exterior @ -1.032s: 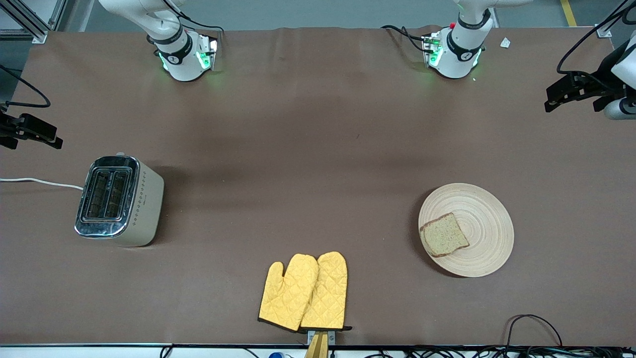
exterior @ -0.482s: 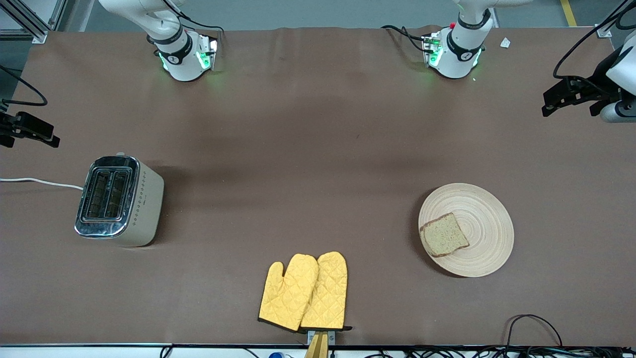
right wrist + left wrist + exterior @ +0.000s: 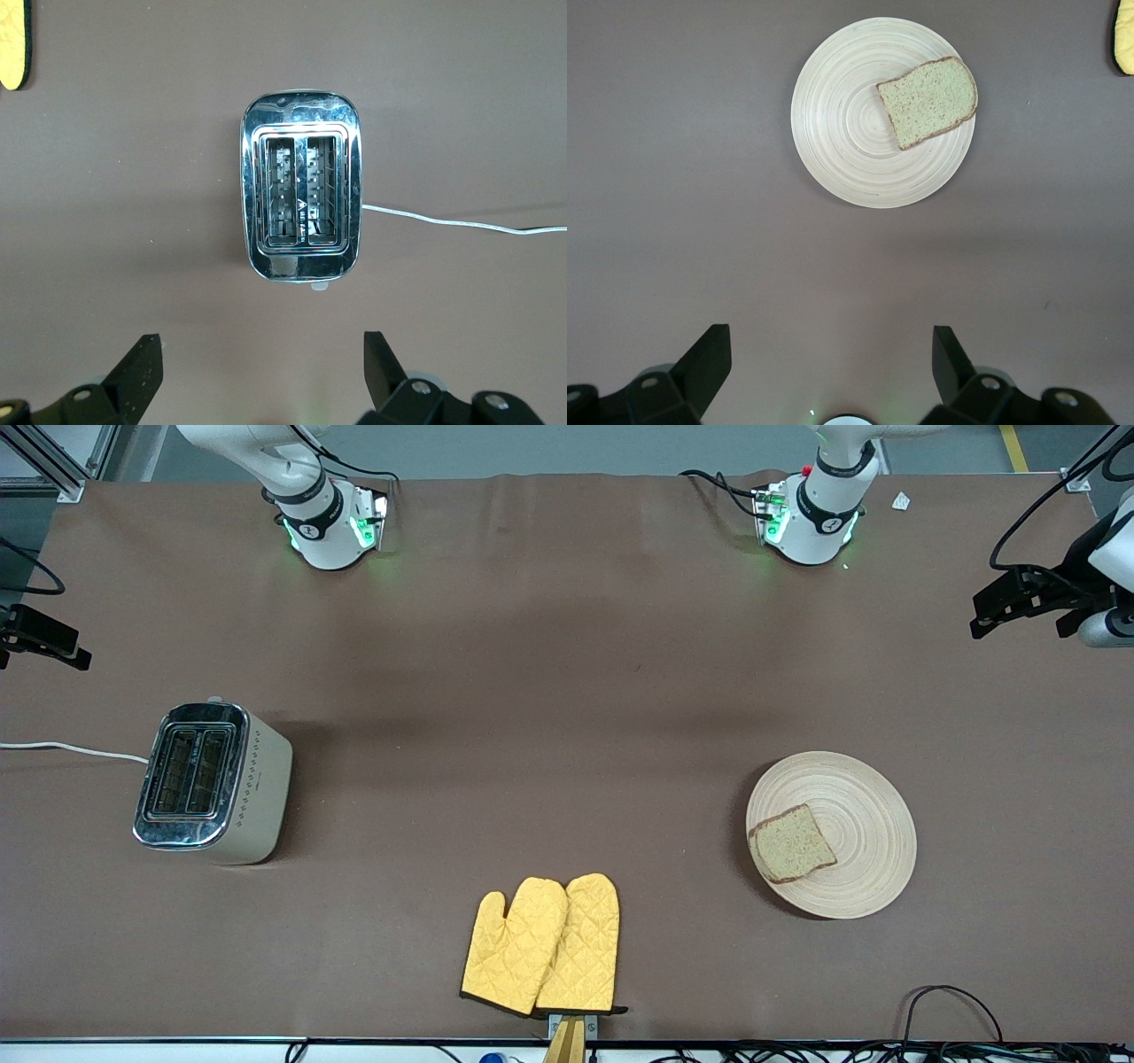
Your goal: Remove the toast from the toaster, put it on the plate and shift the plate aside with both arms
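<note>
Your square slice of brown wholemeal toast [image 3: 792,843] already lies on the round light wooden plate [image 3: 864,815], out of the boxy cream toaster [image 3: 213,782], whose slots are empty. Both claws, left [image 3: 831,354] and right [image 3: 262,356], hang released, high above them; judging by this, nothing remains.

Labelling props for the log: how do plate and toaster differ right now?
The plate is round, flat, pale wood; the toaster is a boxy, cream-sided block with a chrome top. The plate carries the toast; the toaster's slots are empty. The plate lies toward the left arm's end, the toaster toward the right arm's. Both sit on the brown table, untouched.
</note>
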You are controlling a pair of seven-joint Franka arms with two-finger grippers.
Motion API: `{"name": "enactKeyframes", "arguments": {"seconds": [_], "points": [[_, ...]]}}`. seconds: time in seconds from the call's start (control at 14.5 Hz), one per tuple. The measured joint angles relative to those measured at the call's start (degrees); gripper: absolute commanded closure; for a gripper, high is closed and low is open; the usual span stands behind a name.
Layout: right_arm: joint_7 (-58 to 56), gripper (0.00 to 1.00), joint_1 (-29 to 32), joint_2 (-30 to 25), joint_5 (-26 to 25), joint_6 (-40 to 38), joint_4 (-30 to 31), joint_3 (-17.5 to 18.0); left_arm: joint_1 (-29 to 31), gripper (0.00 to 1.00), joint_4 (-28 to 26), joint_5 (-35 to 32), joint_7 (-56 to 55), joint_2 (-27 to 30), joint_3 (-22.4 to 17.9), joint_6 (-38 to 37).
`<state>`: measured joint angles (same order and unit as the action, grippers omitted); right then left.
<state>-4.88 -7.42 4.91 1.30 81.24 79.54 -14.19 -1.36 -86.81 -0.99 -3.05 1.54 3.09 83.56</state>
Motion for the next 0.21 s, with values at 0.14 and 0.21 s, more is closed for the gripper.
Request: {"name": "enactKeyframes", "arguments": {"seconds": [0.14,0.21], "points": [[0.00,0.00,0.12,-0.61,0.00,1.31,1.09,0.00,-0.01,0.00,0.02,0.00,0.00,-0.05,0.00,-0.59],[0.00,0.00,0.18,-1.27,0.00,2.10,2.11,0.00,-0.04,0.00,0.02,-0.03,0.00,-0.07,0.00,-0.95]]}}
